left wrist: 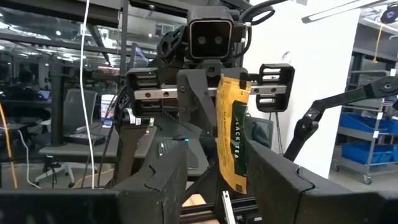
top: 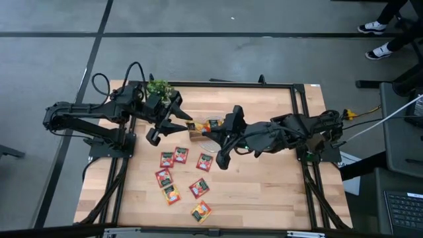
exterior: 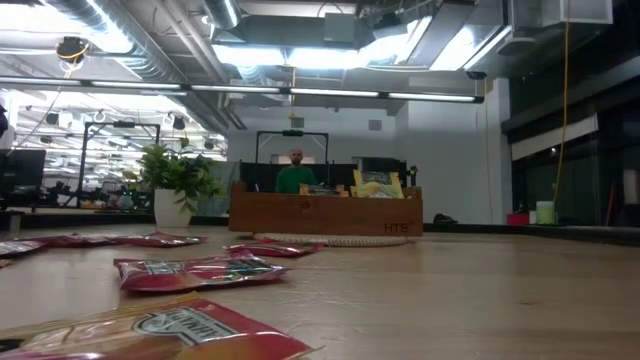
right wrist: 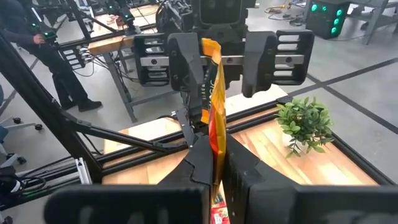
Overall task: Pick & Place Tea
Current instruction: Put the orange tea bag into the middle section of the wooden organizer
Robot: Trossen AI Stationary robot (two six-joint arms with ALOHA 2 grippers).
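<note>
One yellow-orange tea sachet (top: 195, 125) is held in the air between my two grippers, above the tray. My right gripper (right wrist: 219, 158) comes from the table's right and is shut on the sachet. My left gripper (left wrist: 216, 163) faces it from the left, open. Its fingers stand on either side of the sachet's other end (left wrist: 234, 168); whether they touch it I cannot tell. Several red and orange sachets (top: 180, 173) lie flat on the table nearer the front edge. The wooden tray (exterior: 325, 214) rests on the table with sachets (exterior: 376, 184) standing in it. My right gripper pinches the sachet's nearer end (right wrist: 215, 134) between its two fingers, coming level from the table's right side. The sachet is lifted clear and stands on edge. It reaches out past the fingertips toward the left gripper, and its far end (right wrist: 211, 50) lies between that gripper's open fingers.
A small potted plant (top: 158, 88) stands at the far left of the table, close behind my left gripper. Loose sachets (exterior: 195, 272) lie across the near half. The near right of the tabletop (top: 264, 192) is bare wood. A person (exterior: 295, 175) shows beyond the tray, and someone's feet (top: 378, 39) beyond the far right corner.
</note>
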